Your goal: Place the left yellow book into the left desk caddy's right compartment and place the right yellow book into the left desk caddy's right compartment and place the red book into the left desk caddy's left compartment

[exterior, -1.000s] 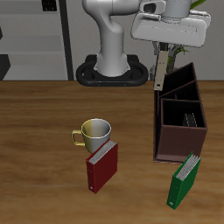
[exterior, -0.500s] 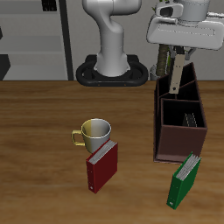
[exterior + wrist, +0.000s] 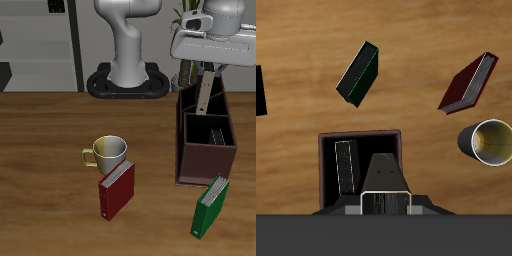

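Pincer grips our second yellow book over the caddy; one sits inside, red book remains.

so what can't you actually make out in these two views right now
- Gripper fingertips: exterior view, too small to tell them from the held yellow book; wrist view, the book covers them.
- Left desk caddy, far section floor: hidden by its walls and the book.
- Mug: clipped by the wrist frame edge.
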Available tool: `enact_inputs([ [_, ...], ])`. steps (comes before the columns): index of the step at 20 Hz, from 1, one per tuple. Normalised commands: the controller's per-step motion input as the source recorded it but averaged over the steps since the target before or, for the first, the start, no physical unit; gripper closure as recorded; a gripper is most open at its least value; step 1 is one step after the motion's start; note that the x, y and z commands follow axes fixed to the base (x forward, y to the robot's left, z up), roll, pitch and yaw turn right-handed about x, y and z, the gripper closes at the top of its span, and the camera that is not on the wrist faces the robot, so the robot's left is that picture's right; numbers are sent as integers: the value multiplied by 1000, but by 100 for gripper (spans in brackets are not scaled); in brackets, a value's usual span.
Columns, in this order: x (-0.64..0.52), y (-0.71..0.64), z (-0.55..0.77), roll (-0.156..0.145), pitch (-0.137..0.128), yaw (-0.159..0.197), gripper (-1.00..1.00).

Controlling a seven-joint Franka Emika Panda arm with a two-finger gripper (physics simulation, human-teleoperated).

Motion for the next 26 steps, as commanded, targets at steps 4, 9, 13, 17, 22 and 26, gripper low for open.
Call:
enact_inputs([
  [4, 200, 19, -300, 7, 41, -18, 100],
  [9, 42, 96, -160, 10, 17, -23, 100],
  [13, 12, 257, -184, 41, -10, 12, 100],
  [17, 33, -10, -71, 4, -5, -5, 100],
  [22, 69, -103, -195, -9, 20, -16, 100],
  [26, 14, -4, -194, -16, 25, -12, 100],
])
